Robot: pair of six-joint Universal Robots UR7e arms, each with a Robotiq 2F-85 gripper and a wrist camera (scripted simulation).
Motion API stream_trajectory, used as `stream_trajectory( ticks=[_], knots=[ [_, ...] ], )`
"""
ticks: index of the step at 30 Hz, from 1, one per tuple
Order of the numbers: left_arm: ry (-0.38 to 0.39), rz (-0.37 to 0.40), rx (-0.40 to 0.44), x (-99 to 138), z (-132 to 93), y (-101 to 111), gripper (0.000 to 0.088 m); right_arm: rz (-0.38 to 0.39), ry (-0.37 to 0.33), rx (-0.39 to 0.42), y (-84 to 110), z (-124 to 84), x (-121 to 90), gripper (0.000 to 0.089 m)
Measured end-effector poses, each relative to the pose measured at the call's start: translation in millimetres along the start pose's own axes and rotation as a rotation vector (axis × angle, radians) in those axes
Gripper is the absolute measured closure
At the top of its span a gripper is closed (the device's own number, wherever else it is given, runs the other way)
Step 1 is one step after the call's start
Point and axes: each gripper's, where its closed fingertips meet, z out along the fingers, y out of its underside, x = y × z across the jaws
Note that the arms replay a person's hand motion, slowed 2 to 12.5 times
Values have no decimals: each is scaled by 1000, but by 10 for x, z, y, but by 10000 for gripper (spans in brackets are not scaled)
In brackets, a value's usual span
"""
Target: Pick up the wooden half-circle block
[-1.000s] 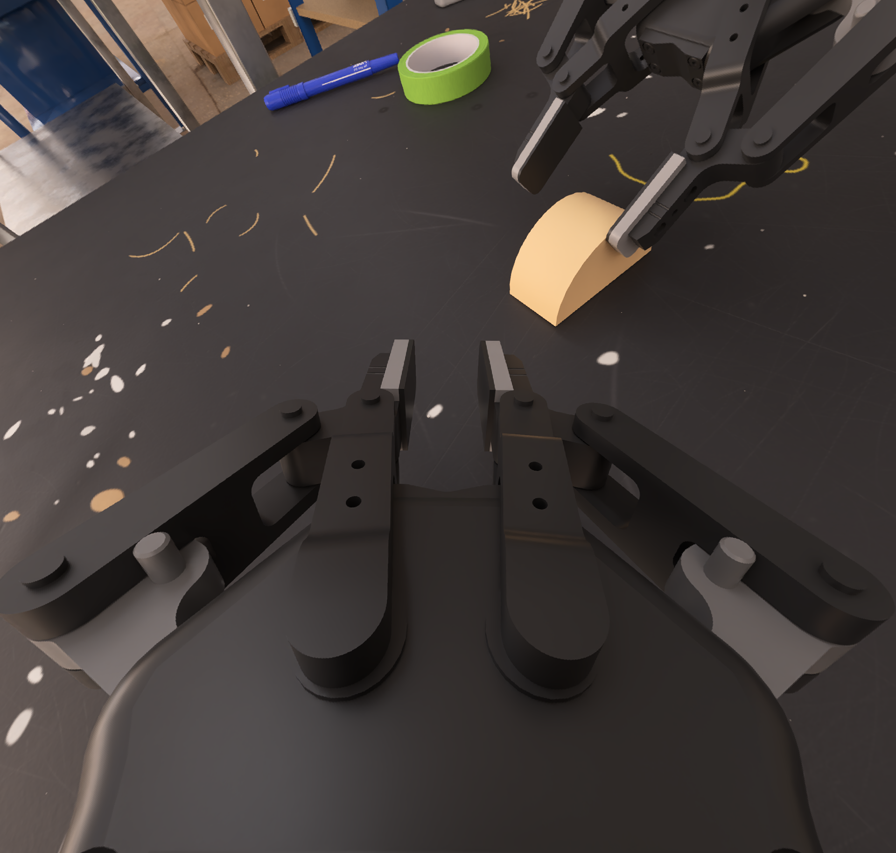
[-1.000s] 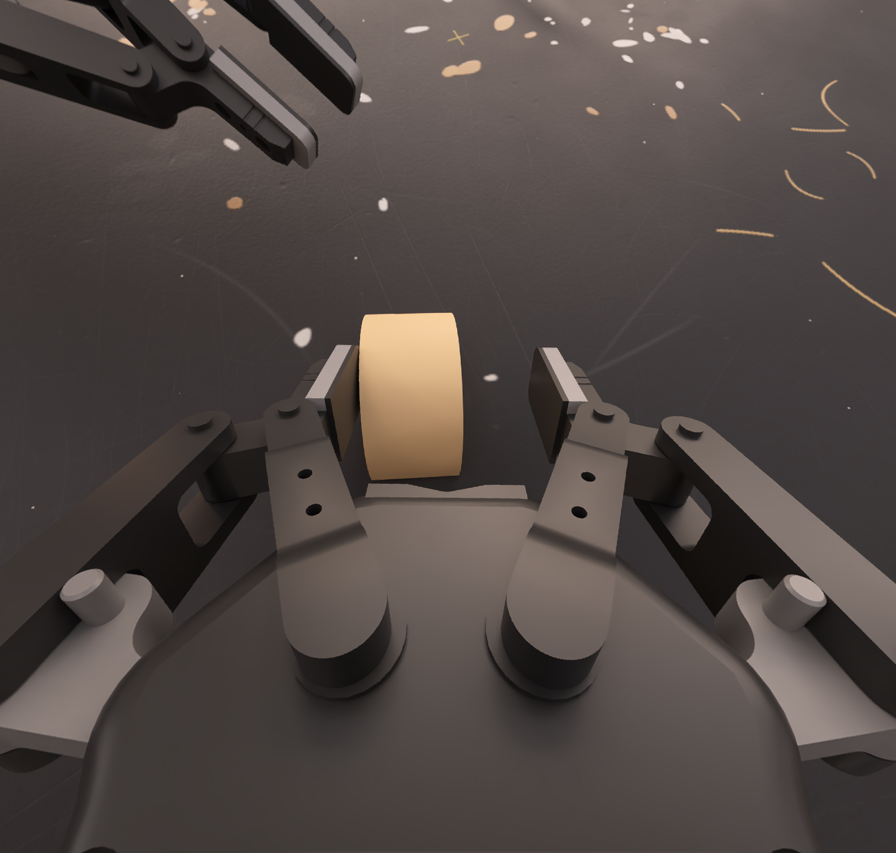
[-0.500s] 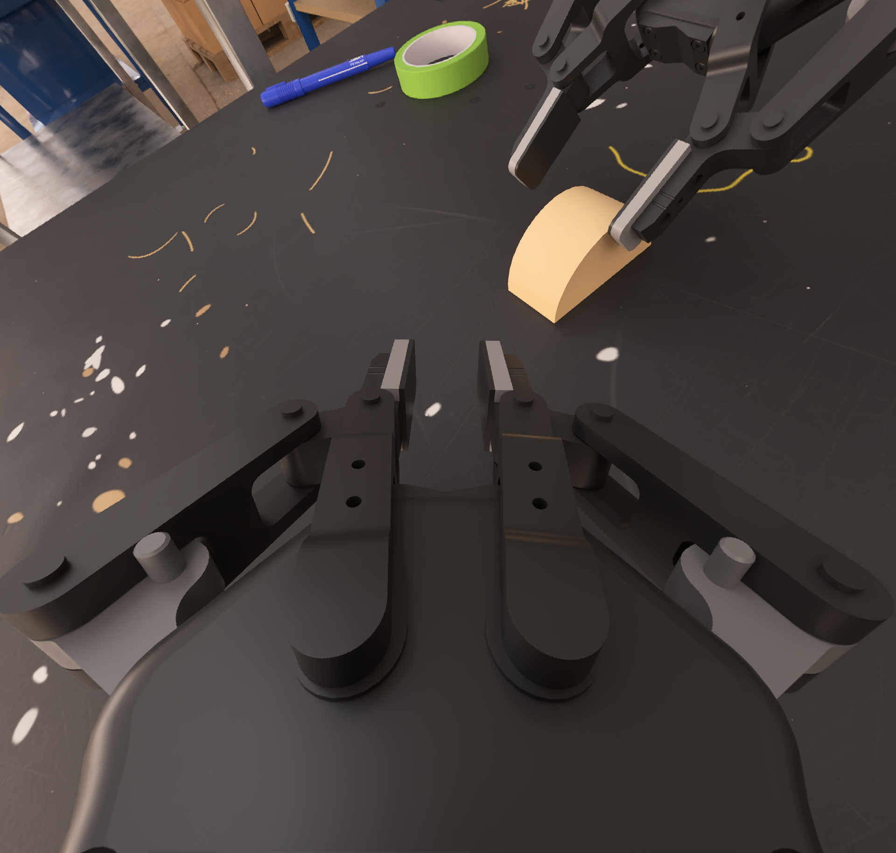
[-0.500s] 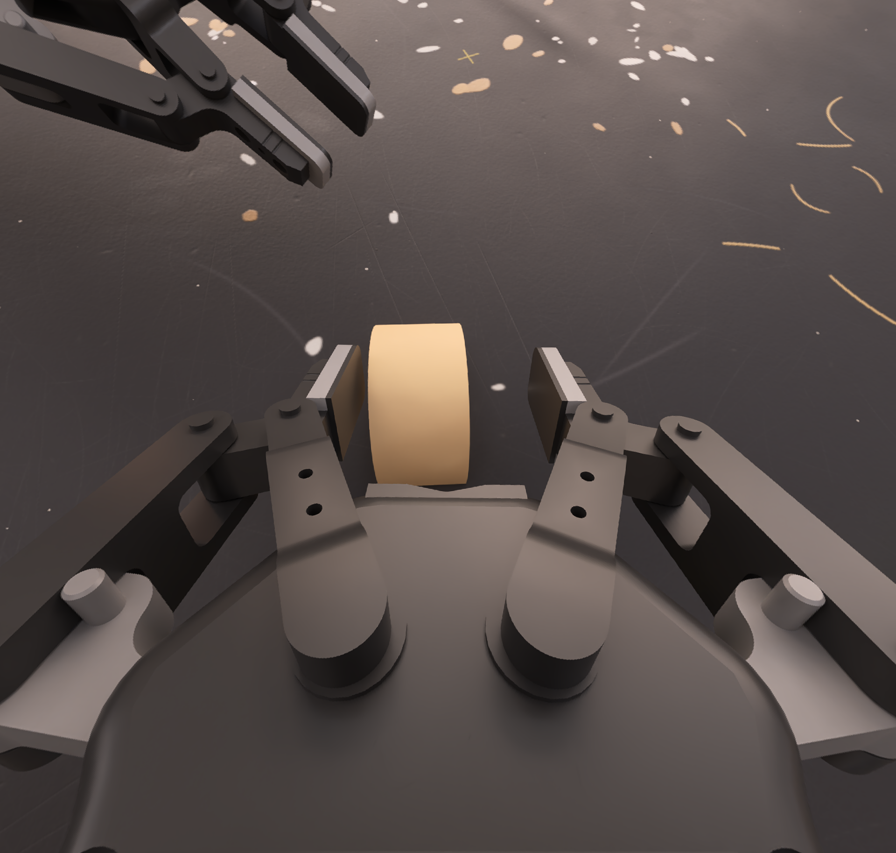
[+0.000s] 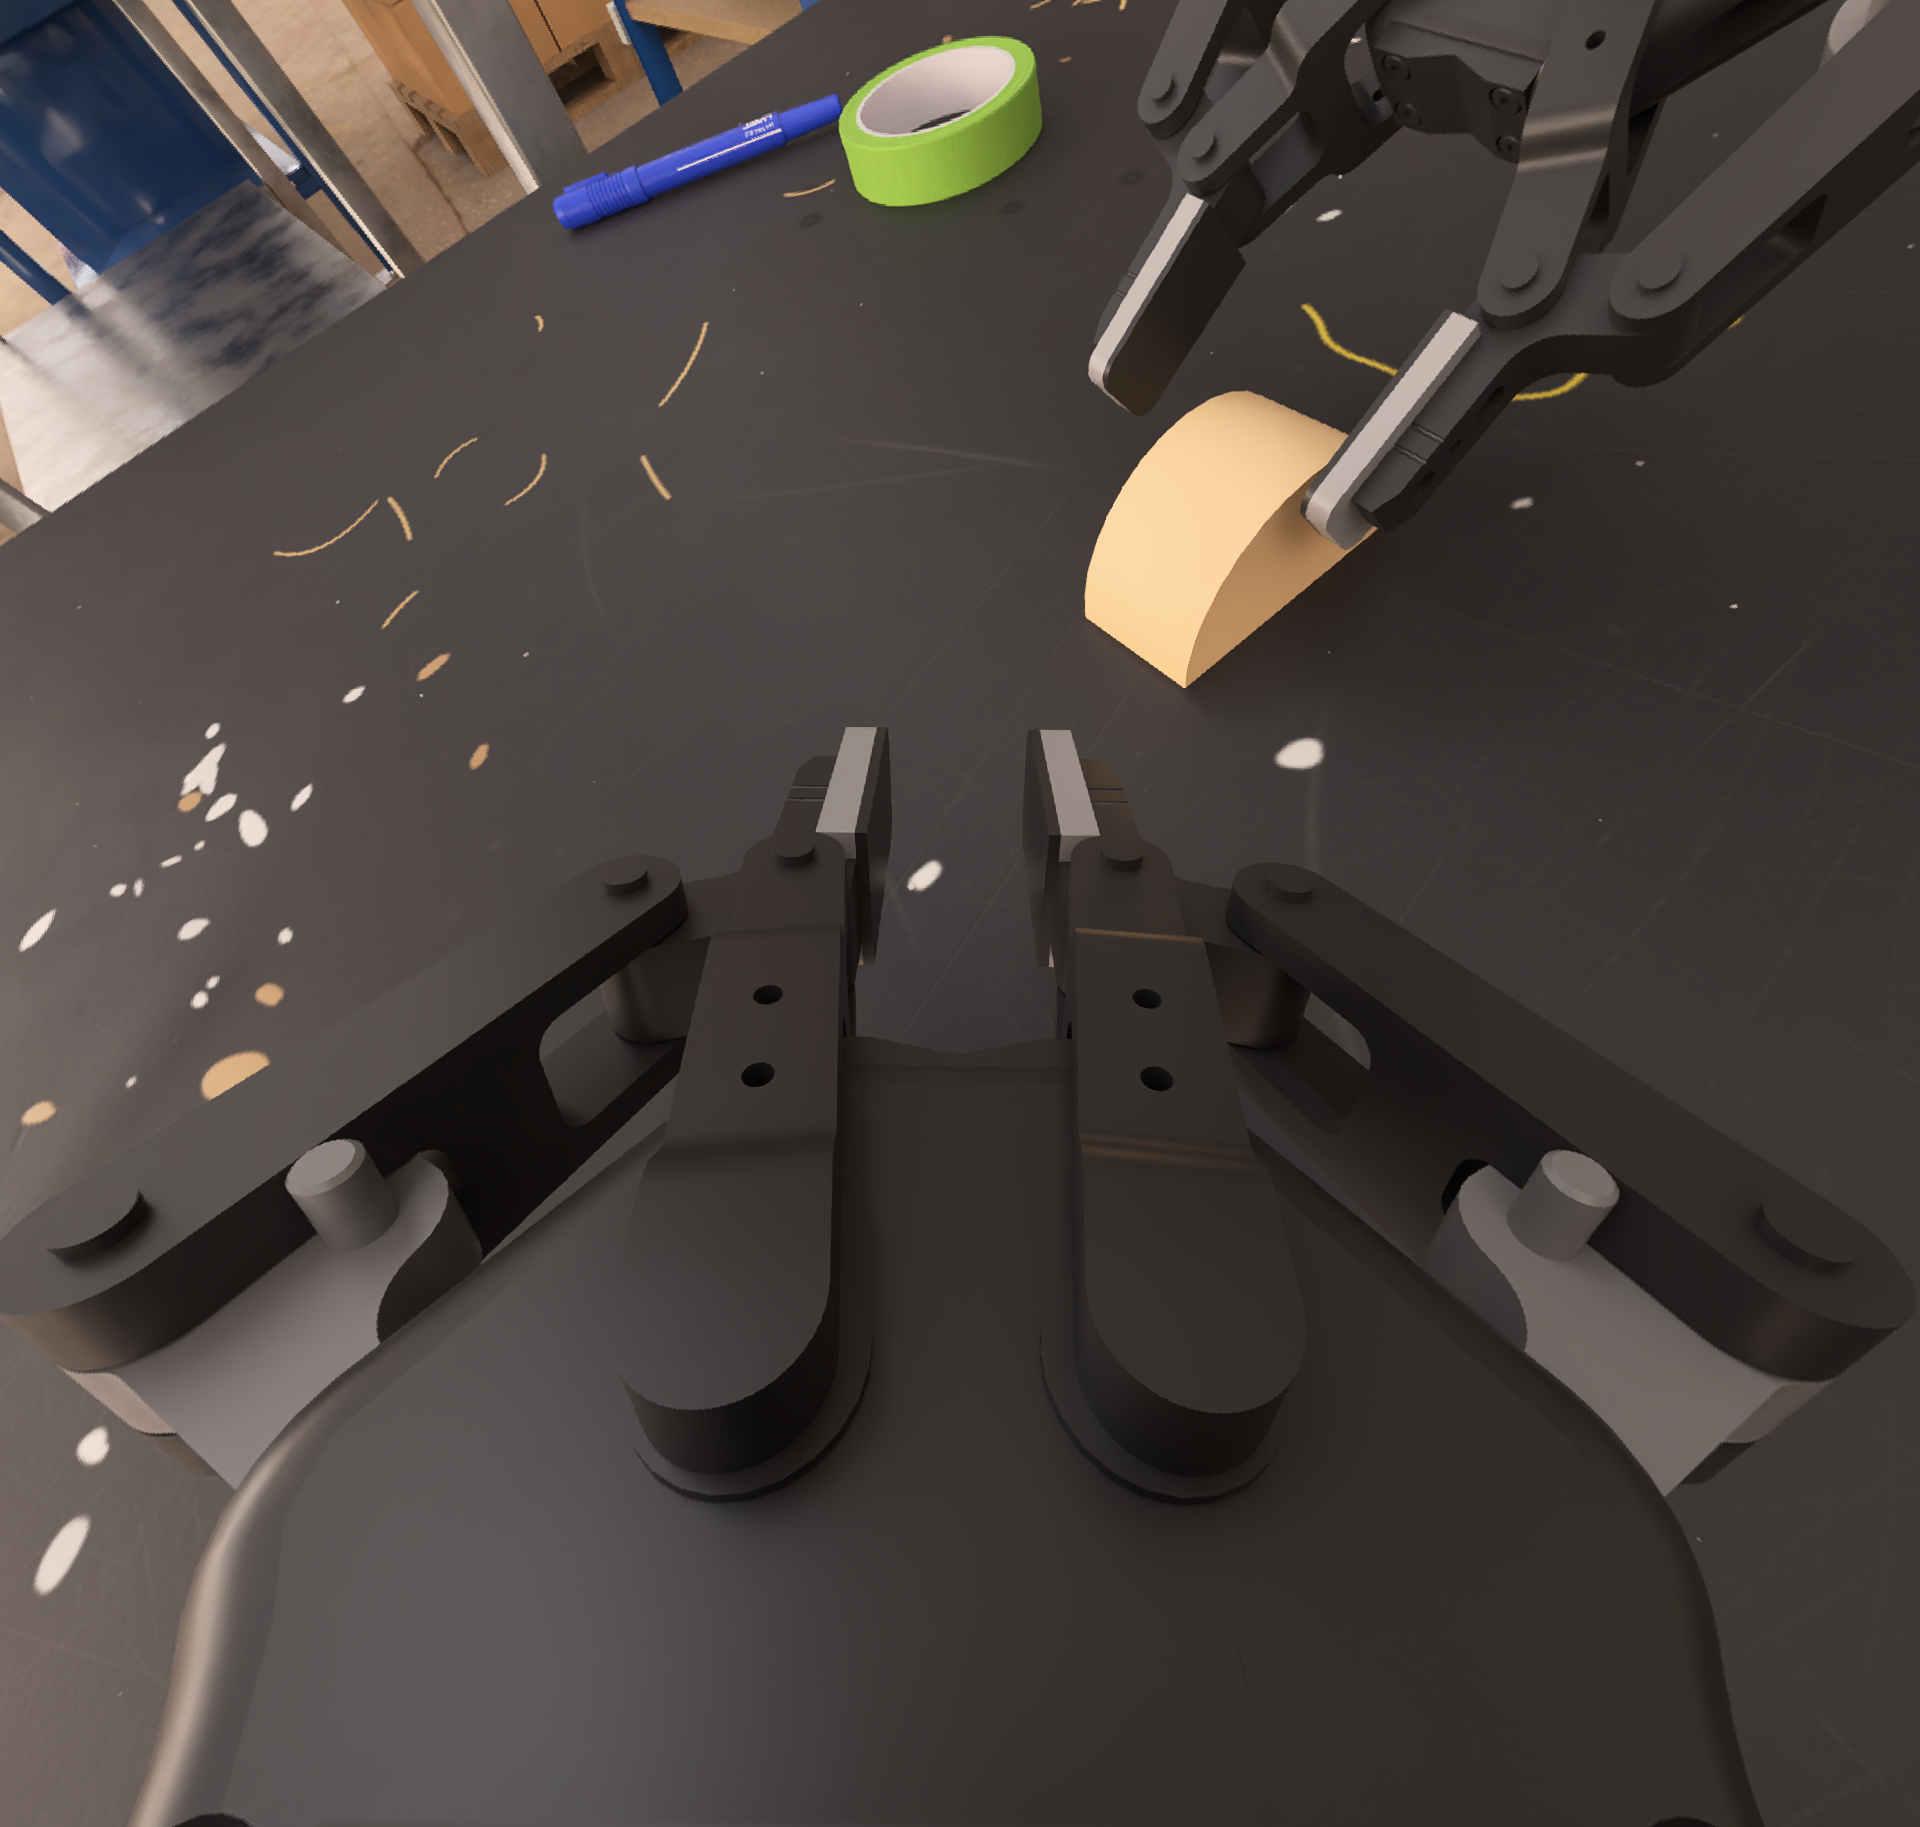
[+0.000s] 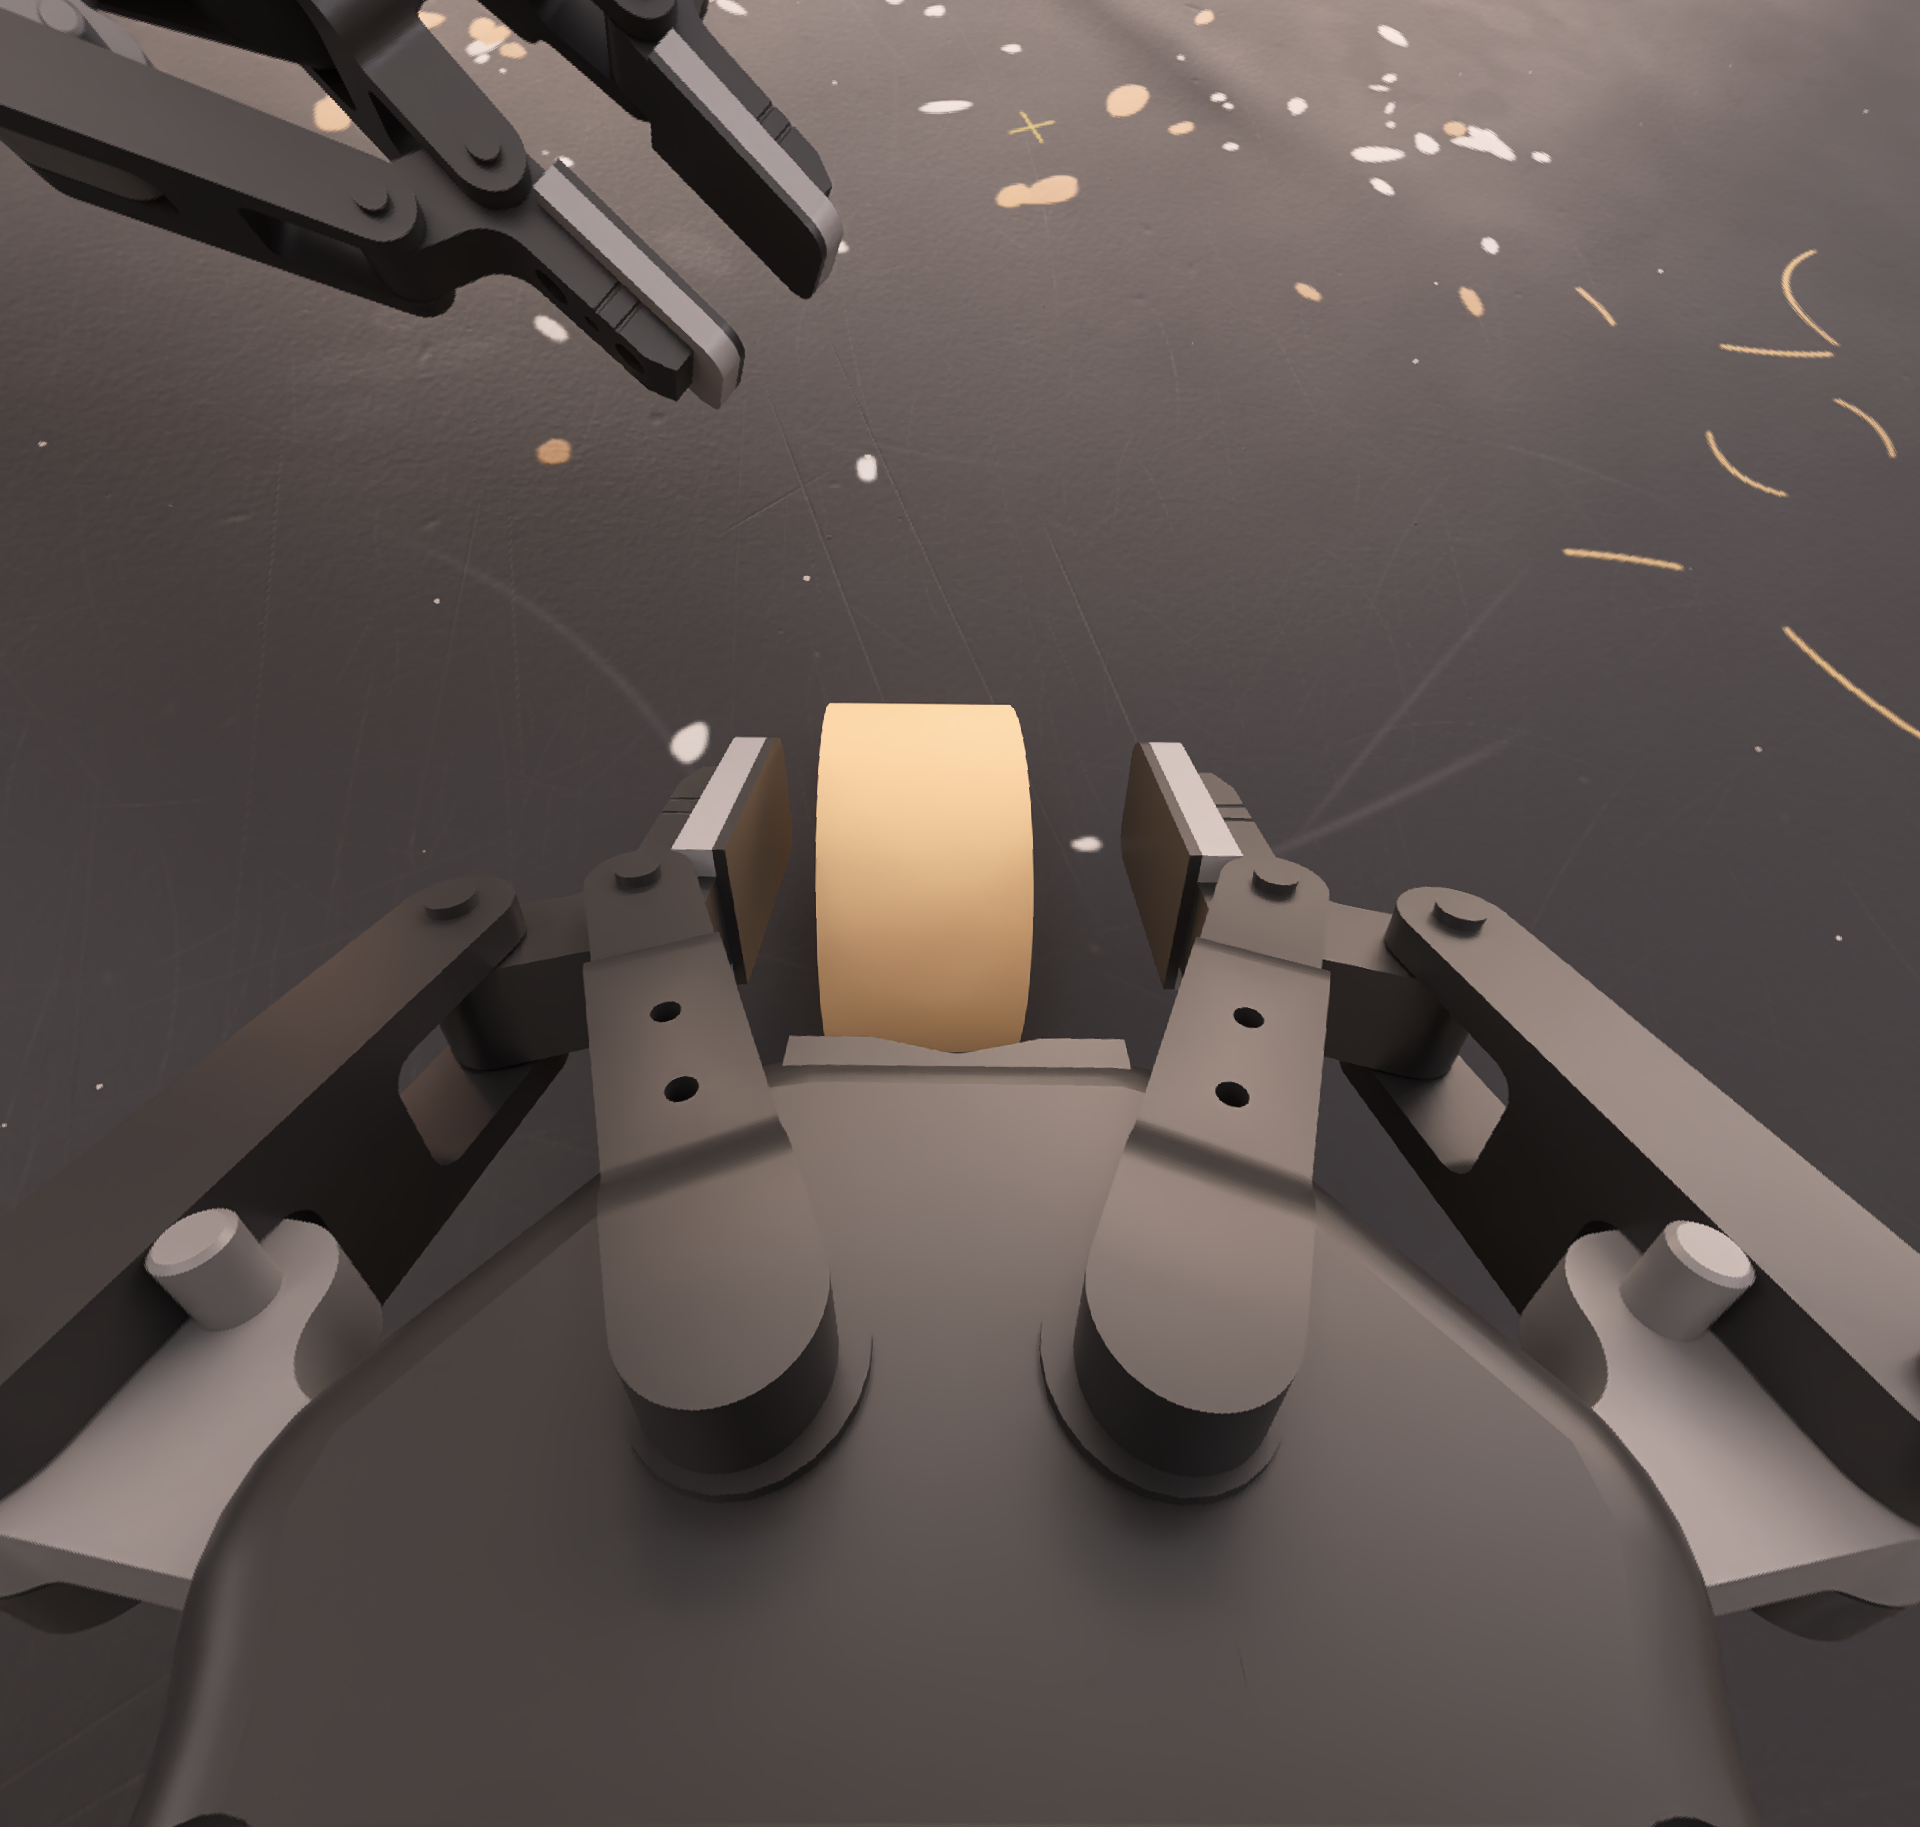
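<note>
I see my right end effector (image 6: 956,842) spread astride the half-circle block (image 6: 923,873) on the table (image 6: 1247,530), pads not touching; left end effector (image 5: 956,811) slightly spread, empty.

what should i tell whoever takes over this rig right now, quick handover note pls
Right gripper: open, straddling the wooden half-circle block with a gap showing on both sides, nothing gripped.
Left gripper: open with a narrow gap, empty, above the table short of the block.
Block: flat side down on the table, curved side up, centred between the right fingers.
Also on the table, far side: green tape roll and blue marker, not involved.
Done: right gripper lined up around the block.
Left: shut on the flat faces, then lift.
</note>
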Motion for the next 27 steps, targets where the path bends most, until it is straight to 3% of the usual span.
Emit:
stream_trajectory(
  ticks=[12, 27],
  knots=[
    [-3, 18, -10, 15, 8, 11, 650, -31, -20, 7, -16, 5, -55, 443],
    [-6, 36, -24, 31, 20, 27, 653, -50, -18, 3, -12, 10, -66, 481]
  ],
)
